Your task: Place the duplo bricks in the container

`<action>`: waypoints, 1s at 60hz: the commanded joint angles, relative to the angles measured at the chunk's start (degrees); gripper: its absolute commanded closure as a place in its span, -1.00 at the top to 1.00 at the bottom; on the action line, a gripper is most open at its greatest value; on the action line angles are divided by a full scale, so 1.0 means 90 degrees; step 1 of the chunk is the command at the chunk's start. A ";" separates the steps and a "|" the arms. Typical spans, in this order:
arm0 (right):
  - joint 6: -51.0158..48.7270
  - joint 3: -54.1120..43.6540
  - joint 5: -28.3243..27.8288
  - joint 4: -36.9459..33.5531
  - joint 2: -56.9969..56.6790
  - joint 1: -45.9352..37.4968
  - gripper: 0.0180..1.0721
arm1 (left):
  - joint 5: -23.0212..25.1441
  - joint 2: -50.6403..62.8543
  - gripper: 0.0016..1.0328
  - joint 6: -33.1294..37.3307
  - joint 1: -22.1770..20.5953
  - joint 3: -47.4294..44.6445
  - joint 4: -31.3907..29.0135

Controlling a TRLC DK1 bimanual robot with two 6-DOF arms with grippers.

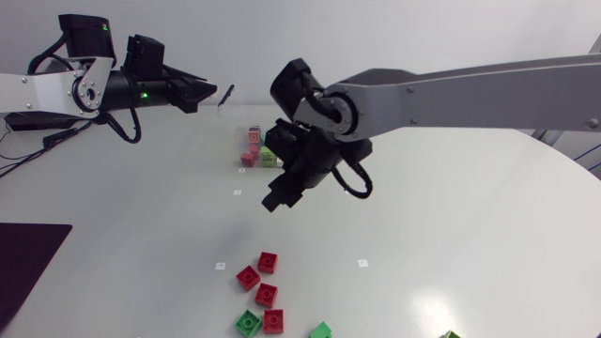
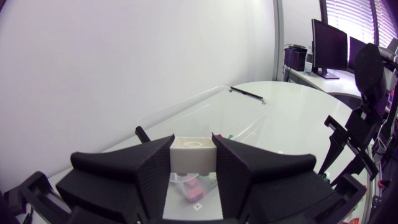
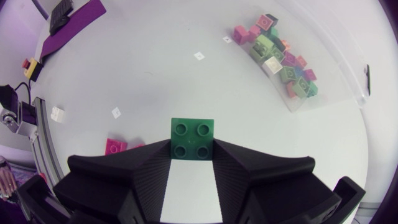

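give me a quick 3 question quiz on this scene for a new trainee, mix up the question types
1. True or false: the left end effector is shut on a red brick.
2. Multiple choice: which brick is the right end effector shut on? A blue brick, B green brick, C yellow brick.
3. Fill in the blank: the clear container holds several duplo ____.

Key
1. False: it is shut on a white brick.
2. B
3. bricks
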 commanded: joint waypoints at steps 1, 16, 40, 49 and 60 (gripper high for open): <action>0.0142 0.0011 -0.0087 0.0050 -0.0222 -0.0326 -0.25 | 0.0040 0.0257 -0.94 -0.0280 -0.0090 0.0376 0.0045; 0.0377 0.0909 -0.0175 0.0216 -0.0174 -0.1030 -0.25 | -0.0282 0.0804 -0.94 -0.0456 -0.0558 0.0826 0.0152; 0.0943 0.2179 -0.0273 0.1173 0.0715 -0.1586 -0.25 | -0.1122 0.1722 0.27 -0.0641 -0.0939 0.1509 0.0514; 0.1090 0.2472 -0.0273 0.1349 0.1008 -0.1703 -0.25 | -0.1220 0.1488 0.91 -0.0632 -0.0920 0.1460 0.0387; 0.1197 0.2716 -0.0214 0.1671 0.1350 -0.1752 -0.25 | -0.1220 0.0667 0.91 -0.0524 -0.0832 0.0699 0.0357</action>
